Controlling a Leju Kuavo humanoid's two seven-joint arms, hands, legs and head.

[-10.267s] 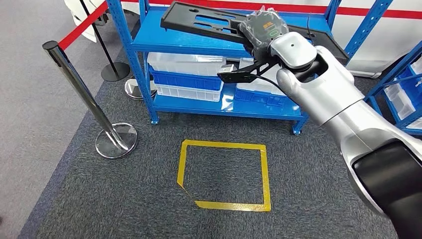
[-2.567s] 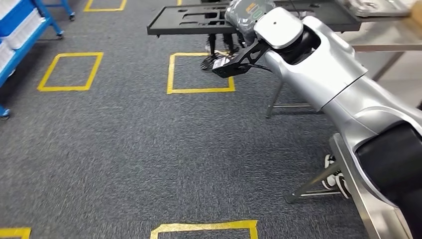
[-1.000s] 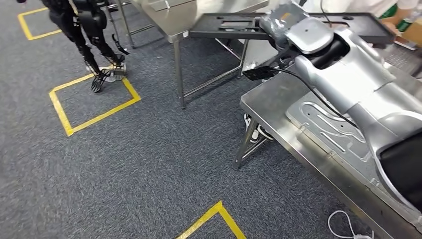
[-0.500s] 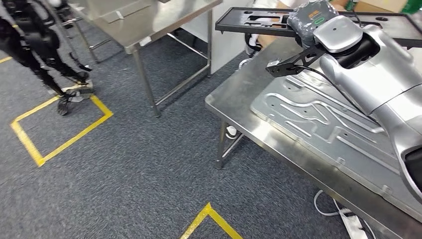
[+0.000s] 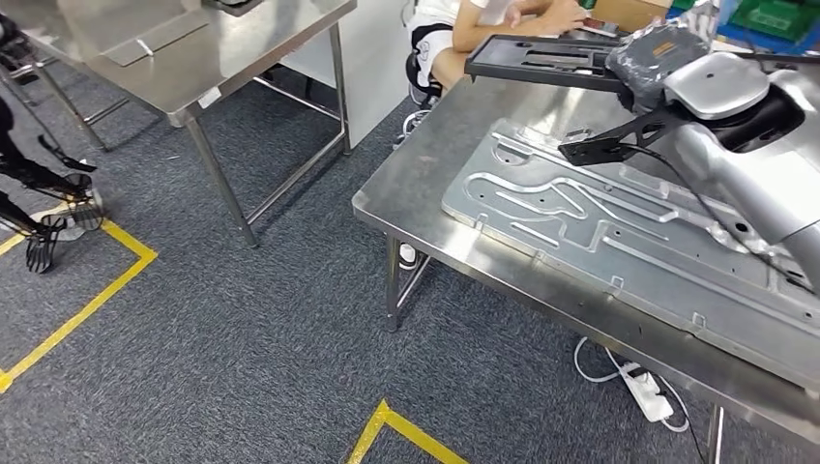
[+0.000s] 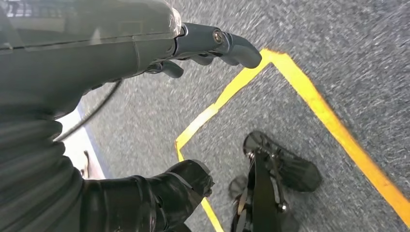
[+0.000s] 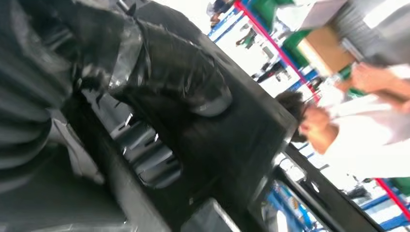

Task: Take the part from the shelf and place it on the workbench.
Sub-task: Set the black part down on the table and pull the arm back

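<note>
The part is a flat black frame with cut-outs (image 5: 541, 60). My right hand (image 5: 653, 53), wrapped in clear film, grips it near the middle and holds it level above the far side of the steel workbench (image 5: 411, 188). In the right wrist view the dark fingers (image 7: 164, 82) lie over the black part (image 7: 241, 140). A large stamped metal panel (image 5: 600, 232) lies flat on the workbench under my arm. My left hand (image 6: 121, 53) hangs over the carpet, its fingers apart and nothing in it.
A person (image 5: 474, 19) sits at the workbench's far side, close to the part. A second steel table (image 5: 193, 48) stands to the left. Another robot's black feet (image 5: 43, 208) stand by yellow floor tape (image 5: 87, 300). A power strip (image 5: 648, 391) lies under the bench.
The whole view has swung from the blue shelf across the carpet to the workbench, so the camera moved. The black part stays in my right hand and now hangs over the bench.
</note>
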